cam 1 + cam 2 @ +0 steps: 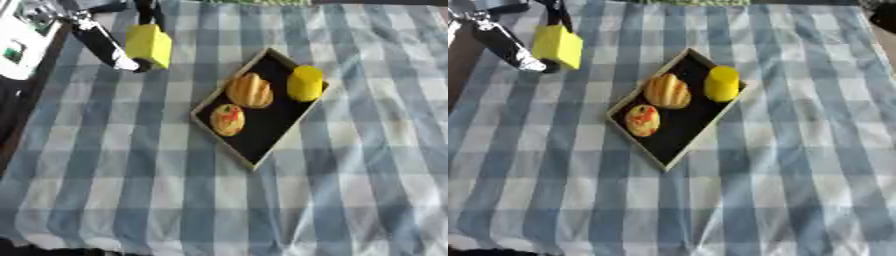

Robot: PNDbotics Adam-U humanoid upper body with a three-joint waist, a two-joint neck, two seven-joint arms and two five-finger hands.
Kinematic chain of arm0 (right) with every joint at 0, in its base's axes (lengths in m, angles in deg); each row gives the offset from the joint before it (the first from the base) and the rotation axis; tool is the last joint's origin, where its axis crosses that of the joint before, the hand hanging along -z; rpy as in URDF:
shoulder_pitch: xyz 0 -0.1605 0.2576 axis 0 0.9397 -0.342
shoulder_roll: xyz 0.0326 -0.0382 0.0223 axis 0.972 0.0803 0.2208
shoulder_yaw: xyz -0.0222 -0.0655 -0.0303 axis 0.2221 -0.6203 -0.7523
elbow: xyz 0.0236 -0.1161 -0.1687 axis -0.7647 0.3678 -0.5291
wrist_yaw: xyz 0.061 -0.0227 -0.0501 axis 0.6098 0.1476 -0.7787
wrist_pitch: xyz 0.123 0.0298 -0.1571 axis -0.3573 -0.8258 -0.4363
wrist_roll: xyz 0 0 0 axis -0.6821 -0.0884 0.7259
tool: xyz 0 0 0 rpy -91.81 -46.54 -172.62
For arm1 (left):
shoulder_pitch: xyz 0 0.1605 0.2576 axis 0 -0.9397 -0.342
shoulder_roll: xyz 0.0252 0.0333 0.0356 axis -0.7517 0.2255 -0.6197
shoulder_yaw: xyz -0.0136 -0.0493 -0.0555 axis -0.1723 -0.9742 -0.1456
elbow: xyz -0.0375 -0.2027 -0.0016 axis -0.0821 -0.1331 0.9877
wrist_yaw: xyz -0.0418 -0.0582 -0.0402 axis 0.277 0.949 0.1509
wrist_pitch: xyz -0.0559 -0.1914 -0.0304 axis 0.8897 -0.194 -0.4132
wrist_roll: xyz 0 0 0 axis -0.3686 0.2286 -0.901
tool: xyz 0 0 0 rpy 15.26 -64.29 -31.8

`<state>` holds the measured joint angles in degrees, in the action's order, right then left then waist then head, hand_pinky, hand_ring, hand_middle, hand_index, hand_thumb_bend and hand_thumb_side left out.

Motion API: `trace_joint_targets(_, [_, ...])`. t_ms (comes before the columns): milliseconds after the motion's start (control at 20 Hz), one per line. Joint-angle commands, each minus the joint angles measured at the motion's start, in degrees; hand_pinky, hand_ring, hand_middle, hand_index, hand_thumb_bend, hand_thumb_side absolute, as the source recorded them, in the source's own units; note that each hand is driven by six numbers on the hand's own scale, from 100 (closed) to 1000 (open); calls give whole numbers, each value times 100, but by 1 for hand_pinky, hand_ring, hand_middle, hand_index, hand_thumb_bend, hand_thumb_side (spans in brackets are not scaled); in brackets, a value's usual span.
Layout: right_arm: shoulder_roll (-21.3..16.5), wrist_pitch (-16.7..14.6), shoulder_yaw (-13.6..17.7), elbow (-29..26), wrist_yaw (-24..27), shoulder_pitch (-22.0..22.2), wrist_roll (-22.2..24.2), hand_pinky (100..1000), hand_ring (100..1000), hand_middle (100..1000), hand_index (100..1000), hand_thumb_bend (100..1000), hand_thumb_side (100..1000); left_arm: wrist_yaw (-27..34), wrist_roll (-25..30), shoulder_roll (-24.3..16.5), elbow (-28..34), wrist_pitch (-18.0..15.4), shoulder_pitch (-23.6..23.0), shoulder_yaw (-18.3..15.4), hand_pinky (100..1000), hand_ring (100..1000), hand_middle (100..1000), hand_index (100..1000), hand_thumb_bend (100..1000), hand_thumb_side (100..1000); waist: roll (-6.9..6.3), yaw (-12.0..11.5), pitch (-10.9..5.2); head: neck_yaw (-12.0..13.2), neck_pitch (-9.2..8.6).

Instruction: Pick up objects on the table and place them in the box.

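My left hand (105,42) is at the far left of the table, its fingers curled round a yellow block (149,45) that it holds above the checked cloth. To the right lies the box (229,145), a shallow black tray with a tan rim, set at an angle. Three things lie in it: a ridged orange-yellow piece (250,90), a round yellow piece with a red mark (227,119), and a yellow cylinder (305,83) against the far right rim. The block is left of the box and apart from it.
A blue and white checked cloth (350,190) covers the table. A white part of my left hand shows at the far left, by the table's dark left edge (13,125). A dark shape (883,17) shows in the top right corner of the right eye view.
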<state>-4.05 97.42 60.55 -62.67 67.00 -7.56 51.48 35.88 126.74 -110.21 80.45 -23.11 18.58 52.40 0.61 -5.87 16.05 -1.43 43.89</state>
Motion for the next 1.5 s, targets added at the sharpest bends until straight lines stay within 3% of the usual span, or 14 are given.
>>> trace_joint_targets(50, [-95,-42,71,-94,47,-67,14,888,986,653,787,100,468,352,585,253,194,-246,197,83,695,532,386,630,235,100,-63,25,-163,-46,23])
trace_joint_targets(200, [-57,-71,62,-94,81,-99,39,889,988,652,787,100,472,519,709,595,109,-102,265,144,697,536,394,637,198,100,-67,62,-167,-46,23])
trace_joint_targets(400, [12,-67,50,-94,114,-140,77,888,990,649,787,100,472,293,754,987,-269,-18,290,155,700,544,403,644,195,100,-82,118,-149,-18,23])
trace_joint_targets(800, [94,-55,44,-94,145,-217,110,888,992,647,786,100,483,-158,684,1532,-1049,-153,207,231,707,561,421,658,161,100,-115,188,-92,-35,23])
trace_joint_targets(1000, [108,-71,40,-94,162,-265,119,888,992,647,786,100,484,-607,650,1649,-1441,-296,168,239,748,628,496,721,207,100,-119,199,-84,-56,23])
trace_joint_targets(1050, [112,-74,41,-94,164,-271,119,888,992,647,786,100,484,-724,626,1675,-1538,-346,159,228,774,681,548,763,228,100,-118,200,-83,-65,23])
trace_joint_targets(1150, [119,-75,40,-94,175,-271,118,888,993,648,786,100,485,-967,561,1703,-1685,-477,144,211,814,749,613,814,274,194,-115,198,-80,-72,23])
trace_joint_targets(1250, [122,-69,45,-94,171,-257,119,888,993,647,786,100,485,-1294,490,1689,-1774,-608,135,201,869,841,749,893,376,348,-114,192,-76,-72,23])
trace_joint_targets(1350, [127,-59,55,-94,166,-243,115,888,993,647,786,100,486,-1685,370,1665,-1812,-734,121,177,902,878,806,924,455,417,-113,184,-76,-76,23])
trace_joint_targets(1500, [130,-51,73,-94,165,-227,100,889,993,647,786,100,484,-2142,168,1669,-1870,-865,89,127,914,889,827,937,485,463,-105,177,-80,-77,23])
